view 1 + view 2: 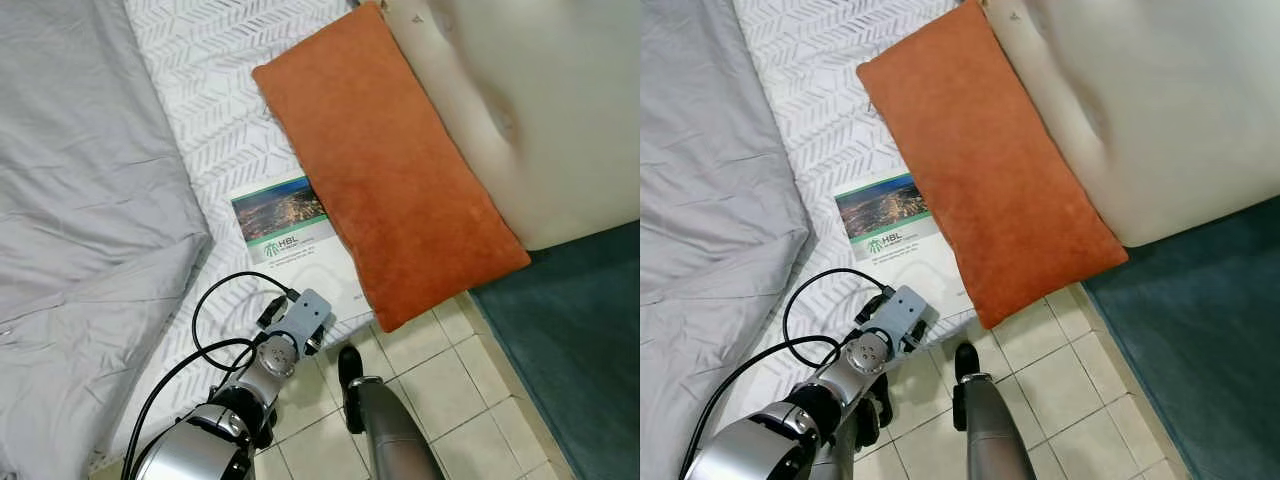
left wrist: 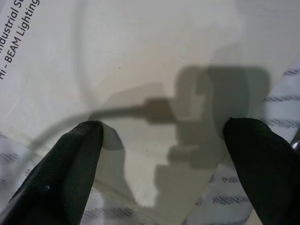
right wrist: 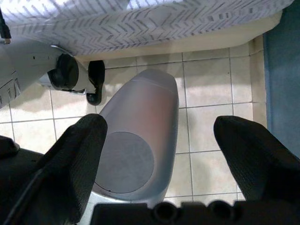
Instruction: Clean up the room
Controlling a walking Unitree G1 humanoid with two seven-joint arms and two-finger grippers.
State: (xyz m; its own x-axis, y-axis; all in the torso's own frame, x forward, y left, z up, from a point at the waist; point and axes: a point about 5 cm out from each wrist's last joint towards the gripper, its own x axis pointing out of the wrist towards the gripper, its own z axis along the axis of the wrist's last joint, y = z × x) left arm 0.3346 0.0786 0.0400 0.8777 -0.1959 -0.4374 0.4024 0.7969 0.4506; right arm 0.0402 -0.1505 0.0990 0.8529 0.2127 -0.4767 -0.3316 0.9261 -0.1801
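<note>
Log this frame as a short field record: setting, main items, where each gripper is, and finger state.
setting: bed with patterned sheet, beside tiled floor
blanket: grey blanket on the bed's left
pillow: orange pillow, one corner overhanging the bed edge
booklet: booklet on the sheet, partly under the pillow
left gripper: left gripper over the booklet near the bed edge, fingers open
right gripper: right gripper hanging over the floor, fingers open
wall: dark teal wall at right
</note>
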